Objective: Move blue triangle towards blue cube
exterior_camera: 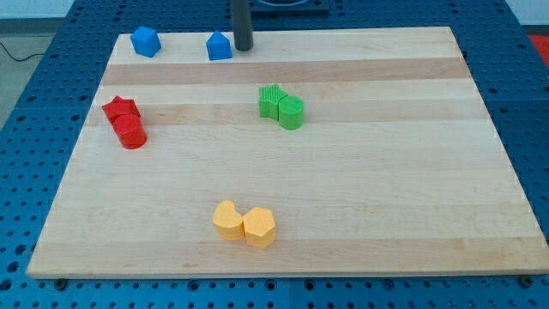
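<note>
The blue triangle (220, 45) lies near the top edge of the wooden board (386, 189), left of centre. The blue cube (146, 41) lies further toward the view's left, also at the top edge, with a gap between the two. My tip (244, 49) stands just to the right of the blue triangle, touching or nearly touching its right side. The dark rod rises out of the view's top.
A red star (120, 109) and a red cylinder (131, 132) touch at the left. Two green blocks (281, 106) touch right of centre. A yellow block (227, 220) and a yellow hexagon (259, 227) touch near the bottom.
</note>
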Tool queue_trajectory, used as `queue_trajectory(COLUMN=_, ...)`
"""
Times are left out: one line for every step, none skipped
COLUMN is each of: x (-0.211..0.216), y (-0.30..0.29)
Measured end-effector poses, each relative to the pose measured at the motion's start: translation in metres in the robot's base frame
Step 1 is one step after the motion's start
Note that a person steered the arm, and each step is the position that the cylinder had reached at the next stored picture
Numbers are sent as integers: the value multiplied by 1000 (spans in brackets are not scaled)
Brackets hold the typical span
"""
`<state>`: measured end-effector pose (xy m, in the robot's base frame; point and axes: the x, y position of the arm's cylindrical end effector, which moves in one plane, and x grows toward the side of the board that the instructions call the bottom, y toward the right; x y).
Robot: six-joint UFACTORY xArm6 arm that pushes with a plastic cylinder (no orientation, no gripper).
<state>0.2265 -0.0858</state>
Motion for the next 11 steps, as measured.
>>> queue_trajectory(x=-2, y=-25)
queue_trajectory(x=-11, y=-31)
queue_trajectory(x=-9, y=8)
queue_trajectory(x=17, y=45)
queue_trajectory(x=31, y=37)
queue_trajectory(x=18, y=19)
queue_trajectory(x=-5, y=-2)
queue_trajectory(x=-8, y=-38)
queue_trajectory(x=-8, y=-38)
queue_trajectory(x=9, y=12)
queue_trajectory(x=43, y=9)
